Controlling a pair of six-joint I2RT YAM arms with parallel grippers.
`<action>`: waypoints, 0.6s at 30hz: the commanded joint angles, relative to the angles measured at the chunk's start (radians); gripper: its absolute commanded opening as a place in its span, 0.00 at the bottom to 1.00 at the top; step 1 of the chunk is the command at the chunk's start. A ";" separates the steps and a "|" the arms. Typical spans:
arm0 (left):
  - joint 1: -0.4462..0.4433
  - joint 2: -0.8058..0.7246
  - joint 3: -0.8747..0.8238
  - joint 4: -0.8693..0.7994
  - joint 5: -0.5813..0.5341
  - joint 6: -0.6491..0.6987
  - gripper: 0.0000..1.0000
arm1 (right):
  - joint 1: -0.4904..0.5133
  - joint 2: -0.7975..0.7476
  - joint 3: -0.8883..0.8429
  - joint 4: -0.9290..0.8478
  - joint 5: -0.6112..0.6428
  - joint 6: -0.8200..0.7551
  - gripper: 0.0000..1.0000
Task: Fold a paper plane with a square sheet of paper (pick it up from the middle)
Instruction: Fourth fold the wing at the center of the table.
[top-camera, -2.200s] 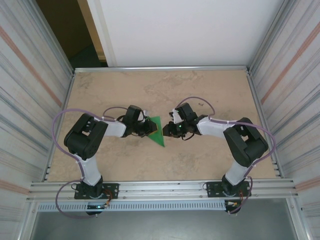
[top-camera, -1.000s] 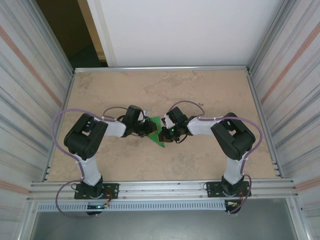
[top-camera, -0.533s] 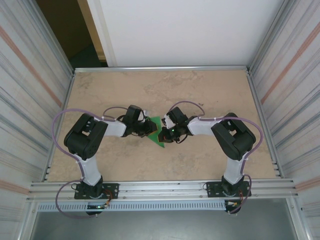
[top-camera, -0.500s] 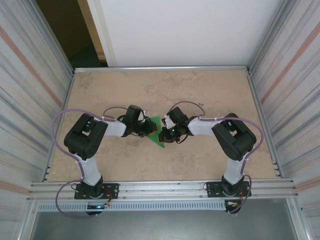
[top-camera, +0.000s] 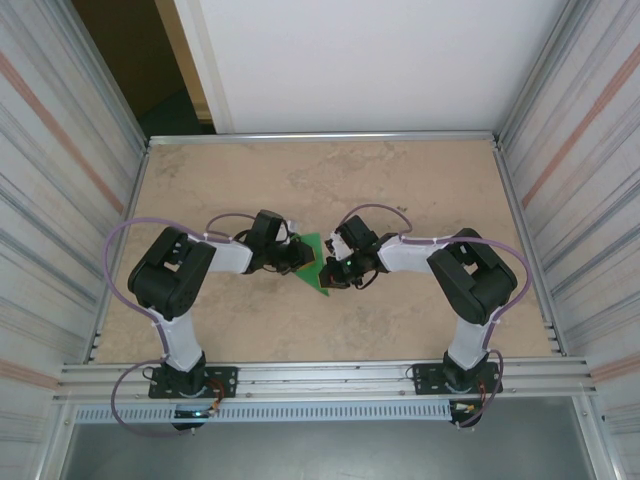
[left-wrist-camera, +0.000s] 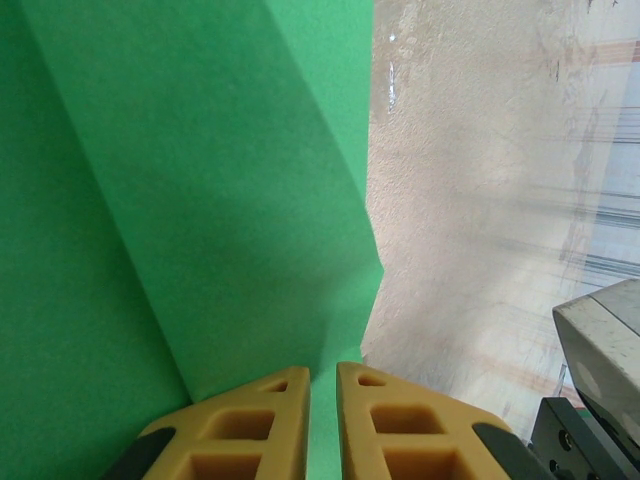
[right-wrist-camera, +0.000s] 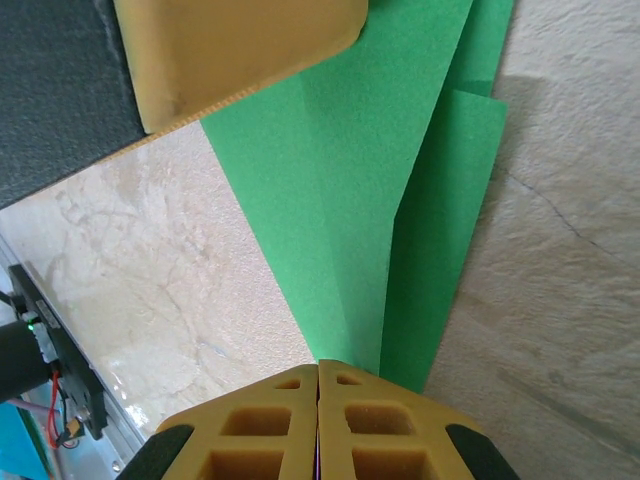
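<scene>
While both arms meet over the middle of the counter (top-camera: 420, 190), I read the square sheet of paper (top-camera: 316, 262) as part-folded: a narrow, layered green triangle with creased flaps, held between them. On its left side the left pincer (left-wrist-camera: 322, 372) is slightly open. At its right tip the right pincer (right-wrist-camera: 318, 368) is closed, apparently pinching. Final folds, I judge, remain.

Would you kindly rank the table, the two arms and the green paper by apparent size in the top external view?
1. table, clearly largest.
2. left arm and right arm: they look about alike, so I won't rank them.
3. green paper, smallest by far.
</scene>
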 joint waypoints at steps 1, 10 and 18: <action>-0.008 0.037 -0.024 -0.131 -0.046 0.019 0.16 | 0.009 0.024 -0.009 -0.035 -0.004 -0.017 0.07; -0.008 0.038 -0.024 -0.137 -0.048 0.019 0.16 | 0.006 0.037 -0.013 -0.035 0.010 -0.013 0.07; -0.008 0.043 -0.022 -0.145 -0.050 0.018 0.16 | 0.007 0.014 -0.016 -0.053 0.019 -0.016 0.07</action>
